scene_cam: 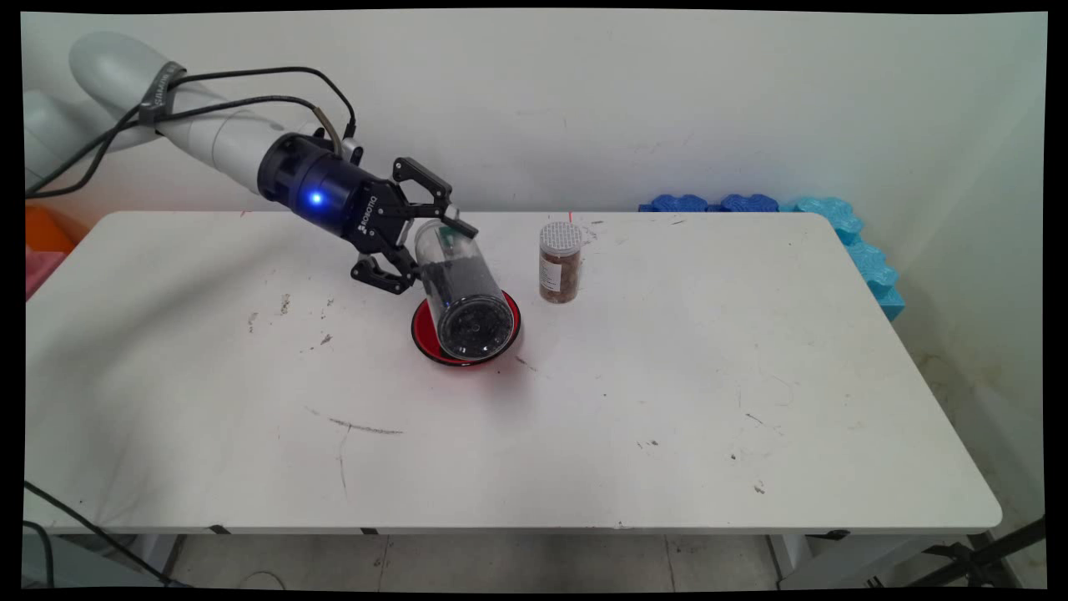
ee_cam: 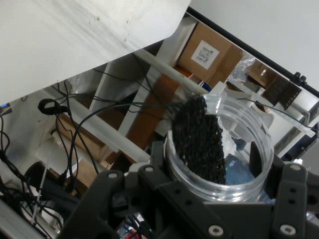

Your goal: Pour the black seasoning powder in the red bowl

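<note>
Nearest the hand camera, a clear plastic jar point(ee_cam: 219, 149) is seen clamped in the black gripper point(ee_cam: 219, 199), one finger pressed against each side of its wall. A mass of dark granules point(ee_cam: 199, 142) is heaped along one side of the jar's inside.

In the main view the jar point(scene_cam: 461, 288) is held tilted steeply, its base turned down and toward the camera, directly above a red bowl point(scene_cam: 427, 344). The dark granules point(scene_cam: 471, 321) are gathered toward the base end. Whether the base touches the bowl cannot be told. The gripper point(scene_cam: 425, 242) is closed on the jar's upper, mouth end, one finger over the top and one beneath. The bowl rests on the white table point(scene_cam: 667, 401), a little left of centre and toward the far half.

Just right of the bowl, and apart from it, a small spice jar point(scene_cam: 560, 261) stands upright; a grey perforated lid and brownish contents are noted. Dark scuffs and specks are scattered over the tabletop.

At the far right corner of the table, blue foam pieces point(scene_cam: 843, 225) are lined against the wall and down the table's edge. An orange object point(scene_cam: 46, 229) is visible at the far left edge. In the hand view, cardboard boxes point(ee_cam: 209, 55) and black cables point(ee_cam: 75, 129) are seen beyond the table edge.
</note>
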Available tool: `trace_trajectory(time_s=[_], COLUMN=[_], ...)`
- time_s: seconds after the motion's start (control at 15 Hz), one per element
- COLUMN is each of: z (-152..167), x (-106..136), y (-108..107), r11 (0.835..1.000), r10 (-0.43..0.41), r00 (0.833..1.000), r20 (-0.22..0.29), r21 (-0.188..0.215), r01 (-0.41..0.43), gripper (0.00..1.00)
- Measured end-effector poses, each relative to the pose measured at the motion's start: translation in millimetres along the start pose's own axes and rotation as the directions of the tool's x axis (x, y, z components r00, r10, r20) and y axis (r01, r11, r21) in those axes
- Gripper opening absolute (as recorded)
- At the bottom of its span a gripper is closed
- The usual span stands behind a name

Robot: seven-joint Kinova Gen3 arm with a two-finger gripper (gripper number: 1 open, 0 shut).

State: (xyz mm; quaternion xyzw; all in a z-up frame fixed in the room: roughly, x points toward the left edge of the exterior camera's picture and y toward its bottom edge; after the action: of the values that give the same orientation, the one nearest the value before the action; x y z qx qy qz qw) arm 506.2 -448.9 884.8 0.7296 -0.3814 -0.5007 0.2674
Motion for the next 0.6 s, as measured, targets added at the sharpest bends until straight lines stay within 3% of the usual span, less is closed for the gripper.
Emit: trace_trajectory(time_s=[0.6], z=[-0.6], x=[3.5], y=[1.5], r11=[1.000], r10=[-0.009], r00=[1.000], r20=[0.016], r21=[-0.019], r01=[0.009], gripper=[0.00])
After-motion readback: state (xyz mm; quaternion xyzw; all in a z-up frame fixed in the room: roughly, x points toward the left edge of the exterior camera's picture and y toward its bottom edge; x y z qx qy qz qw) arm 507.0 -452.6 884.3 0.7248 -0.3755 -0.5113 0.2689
